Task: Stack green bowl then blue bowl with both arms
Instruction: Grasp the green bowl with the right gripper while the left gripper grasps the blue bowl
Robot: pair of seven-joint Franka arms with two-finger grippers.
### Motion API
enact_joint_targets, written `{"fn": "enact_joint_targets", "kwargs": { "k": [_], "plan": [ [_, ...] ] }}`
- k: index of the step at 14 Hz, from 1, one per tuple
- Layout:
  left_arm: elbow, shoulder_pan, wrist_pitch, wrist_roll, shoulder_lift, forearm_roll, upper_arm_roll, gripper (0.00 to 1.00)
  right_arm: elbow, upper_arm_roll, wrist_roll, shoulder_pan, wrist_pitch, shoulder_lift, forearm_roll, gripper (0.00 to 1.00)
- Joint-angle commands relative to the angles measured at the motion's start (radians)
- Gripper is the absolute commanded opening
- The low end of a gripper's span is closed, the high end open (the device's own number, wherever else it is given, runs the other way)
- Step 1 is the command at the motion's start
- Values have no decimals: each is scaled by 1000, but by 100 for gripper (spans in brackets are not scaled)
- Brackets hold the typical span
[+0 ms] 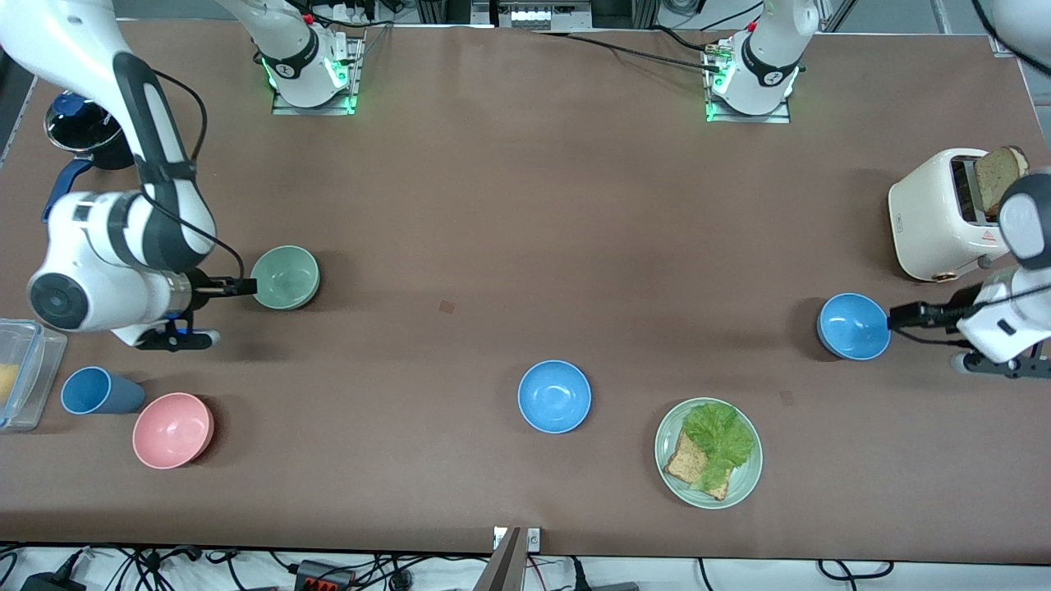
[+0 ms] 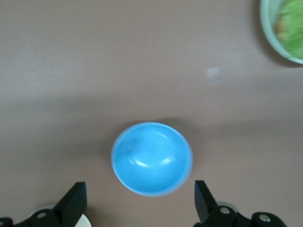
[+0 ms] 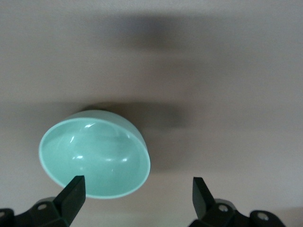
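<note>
Two grippers are well above the worktop at either end, each with its fingers spread wide and holding nothing. The right gripper is well above the rim of the green bowl, on the side toward the right arm's end; in the right wrist view the bowl lies off toward one finger rather than centred in the gap. The left gripper is high above one blue bowl near the left arm's end, and in the left wrist view that bowl lies squarely between the fingers.

Bare brown surface fills the wide middle between the two bowls. A second blue bowl stands in that stretch, nearer the front camera, with a pale-green plate of bread and lettuce beside it.

All three bowls are empty, as is the pink bowl near the right arm's end. A blue cup lies on its side just beside it. A white toaster with a bread slice poking out stands near the left arm's end.
</note>
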Motion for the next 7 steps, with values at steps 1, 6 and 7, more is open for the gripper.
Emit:
{"fn": "enact_joint_targets", "kwargs": {
  "k": [1, 6, 7],
  "plan": [
    [45, 48, 67, 102, 75, -12, -4, 100, -15, 5, -5, -5, 16, 30, -2, 100],
    [-42, 63, 156, 127, 122, -18, -9, 100, -45, 5, -5, -8, 31, 67, 4, 73],
    [-111, 68, 215, 127, 102, -16, -12, 100, -43, 5, -5, -8, 31, 70, 4, 57]
  ]
}}
